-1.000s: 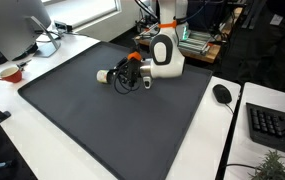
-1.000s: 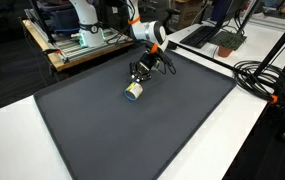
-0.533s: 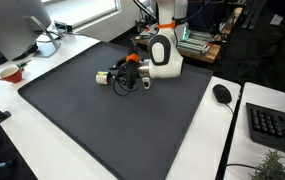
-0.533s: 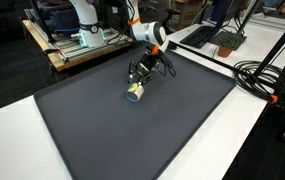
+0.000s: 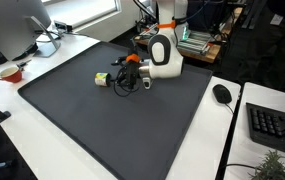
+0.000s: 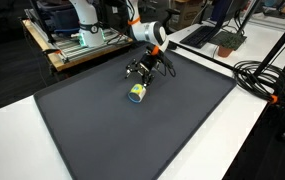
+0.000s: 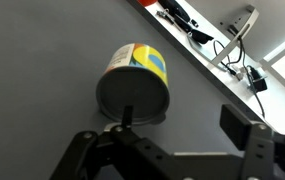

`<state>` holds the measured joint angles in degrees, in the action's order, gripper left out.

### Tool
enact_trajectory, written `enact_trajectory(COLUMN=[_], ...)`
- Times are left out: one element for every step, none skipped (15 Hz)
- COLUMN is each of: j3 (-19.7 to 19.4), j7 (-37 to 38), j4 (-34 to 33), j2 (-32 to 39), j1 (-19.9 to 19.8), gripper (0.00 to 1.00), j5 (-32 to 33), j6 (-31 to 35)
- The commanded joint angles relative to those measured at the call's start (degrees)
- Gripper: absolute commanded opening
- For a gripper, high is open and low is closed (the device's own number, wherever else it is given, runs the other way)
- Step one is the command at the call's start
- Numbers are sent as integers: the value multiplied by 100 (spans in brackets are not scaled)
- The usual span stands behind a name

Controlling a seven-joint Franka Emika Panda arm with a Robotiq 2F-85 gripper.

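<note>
In an exterior view, a red cup (image 5: 10, 72) sits at the far left on the white worktop (image 5: 42, 150). A big dark mat (image 5: 112, 125) covers the middle of it. On the mat, in the upper middle of the frame, lies the can (image 5: 101, 78) — on its side, not standing. Just to its right is the tool (image 5: 119, 78), low over the mat and aimed at the can. A black mouse (image 5: 222, 93) rests further right.

In the wrist view the tool's two fingers (image 7: 82, 150) are spread wide at the bottom of the frame. The can lies just past them, apart from both, so the tool holds nothing.

I think the step in hand is letting go of the can. A grab would call for the fingers to go either side of the round body and then squeeze gently — a can on its side can roll away.

The can is short and round. Its flat dark end faces the wrist camera. Its label is yellow, blue and white.
</note>
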<state>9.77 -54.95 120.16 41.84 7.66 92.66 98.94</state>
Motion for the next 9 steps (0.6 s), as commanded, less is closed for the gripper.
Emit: enact_trajectory(j3=[73, 99, 135, 193, 259, 351, 464, 492, 520], j7=[-109, -110, -114, -106, -75, -5, 54, 79, 146], j4=[283, 352, 463, 663, 900, 1194, 1581, 1772, 1960], j2=[-288, -345, -438, -607, -816, -1101, -1539, -1771, -2048], j1=[-4, -2, 12, -18, -62, -152, -295, -330, -370], gripper=[100, 100, 100, 100, 100, 100, 100, 100, 100], j5=[-81, -80, -160, -229, -256, -299, -424, -505, -651], j6=[156, 182, 147, 205, 332, 600, 1030, 1319, 1612])
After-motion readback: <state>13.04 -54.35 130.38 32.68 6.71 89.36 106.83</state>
